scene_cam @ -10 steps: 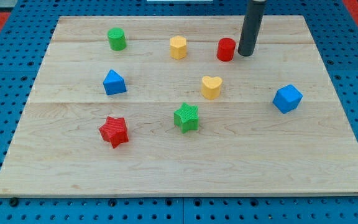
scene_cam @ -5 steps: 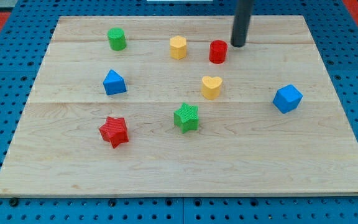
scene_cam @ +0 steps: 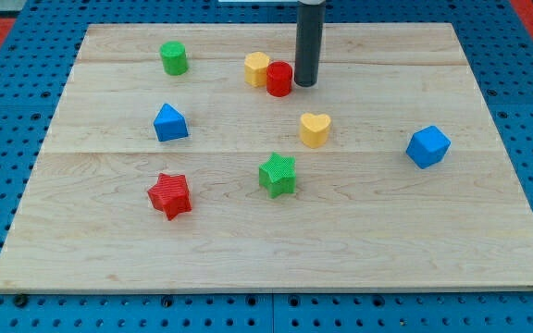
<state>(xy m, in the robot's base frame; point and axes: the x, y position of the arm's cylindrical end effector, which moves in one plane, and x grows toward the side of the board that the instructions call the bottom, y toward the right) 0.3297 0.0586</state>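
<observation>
My tip (scene_cam: 304,83) stands near the view's top, pressed against the right side of the red cylinder (scene_cam: 279,80). That cylinder in turn touches the yellow hexagonal block (scene_cam: 256,68) on its left. Below the tip lies the yellow heart (scene_cam: 315,129), well apart from it. The dark rod rises straight up out of the view's top edge.
A green cylinder (scene_cam: 174,58) sits at the upper left, a blue block (scene_cam: 169,123) below it, a red star (scene_cam: 169,195) lower left, a green star (scene_cam: 278,174) near the middle and a blue cube (scene_cam: 427,146) at the right. The wooden board (scene_cam: 276,264) rests on blue pegboard.
The tip moved left along the upper part of the board, pushing the red cylinder left until it met the yellow hexagonal block, which shifted slightly left too.
</observation>
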